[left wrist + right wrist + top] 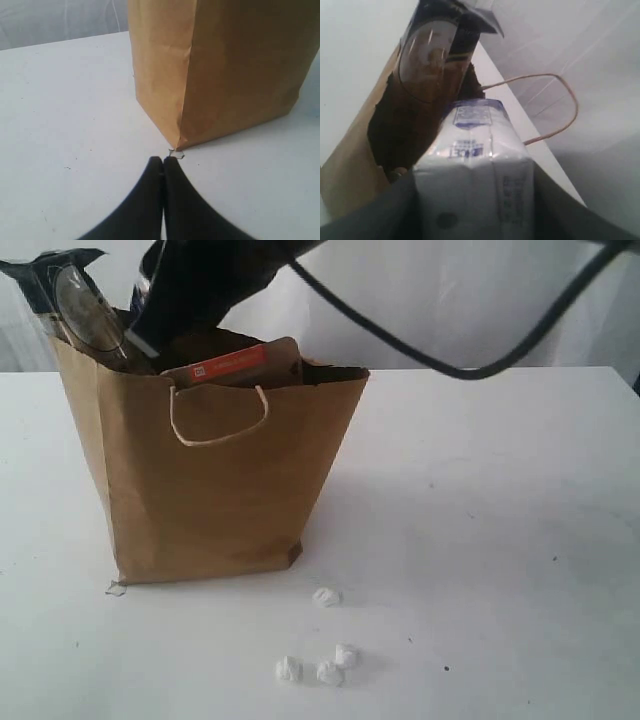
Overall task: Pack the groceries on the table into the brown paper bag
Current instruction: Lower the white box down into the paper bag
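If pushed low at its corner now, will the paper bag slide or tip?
Probably slide: the brown paper bag stands on a broad flat base. Its thin wall may dent first. The long see-through packet sticking above the rim could make it slightly top-heavy.

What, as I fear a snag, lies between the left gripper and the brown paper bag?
Only a small pale scrap on the table, at the brown paper bag's bottom corner; the left wrist view shows it.

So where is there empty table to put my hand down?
Right of the bag the table is wide and bare. Crowded: the white lumps in front, and the bag's full top, with the carton at its mouth.
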Robot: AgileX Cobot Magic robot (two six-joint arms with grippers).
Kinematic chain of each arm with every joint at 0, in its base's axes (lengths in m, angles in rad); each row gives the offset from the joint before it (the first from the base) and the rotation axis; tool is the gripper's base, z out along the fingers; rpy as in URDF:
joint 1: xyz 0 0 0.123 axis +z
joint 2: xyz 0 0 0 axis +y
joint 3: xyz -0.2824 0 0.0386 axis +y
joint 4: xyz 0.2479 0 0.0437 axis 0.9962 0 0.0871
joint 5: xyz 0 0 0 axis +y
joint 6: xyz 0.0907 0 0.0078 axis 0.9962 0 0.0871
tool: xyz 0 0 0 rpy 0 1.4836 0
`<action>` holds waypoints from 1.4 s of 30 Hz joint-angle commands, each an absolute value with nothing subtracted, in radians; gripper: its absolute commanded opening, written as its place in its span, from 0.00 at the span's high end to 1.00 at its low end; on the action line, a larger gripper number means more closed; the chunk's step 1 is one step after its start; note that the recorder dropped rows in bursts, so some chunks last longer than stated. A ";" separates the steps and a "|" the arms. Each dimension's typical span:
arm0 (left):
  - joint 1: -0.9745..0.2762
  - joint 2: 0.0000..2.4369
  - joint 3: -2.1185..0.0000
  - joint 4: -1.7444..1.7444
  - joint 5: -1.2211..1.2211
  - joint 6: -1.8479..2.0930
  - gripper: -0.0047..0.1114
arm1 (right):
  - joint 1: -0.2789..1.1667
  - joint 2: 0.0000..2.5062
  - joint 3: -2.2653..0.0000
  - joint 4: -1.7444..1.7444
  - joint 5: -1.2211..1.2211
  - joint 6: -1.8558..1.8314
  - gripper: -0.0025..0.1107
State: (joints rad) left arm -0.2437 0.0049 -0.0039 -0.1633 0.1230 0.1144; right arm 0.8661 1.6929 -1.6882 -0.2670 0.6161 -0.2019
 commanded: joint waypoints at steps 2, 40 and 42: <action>-0.238 0.000 0.000 -0.170 0.125 0.109 0.96 | 0.847 1.766 -1.762 -0.261 0.622 -0.201 0.98; -0.238 0.000 0.000 -0.170 0.125 0.109 0.96 | 0.798 1.981 -2.061 0.023 0.967 -0.230 0.98; -0.238 0.000 0.000 -0.170 0.125 0.109 0.96 | 0.798 1.995 -2.061 0.029 0.970 -0.230 0.98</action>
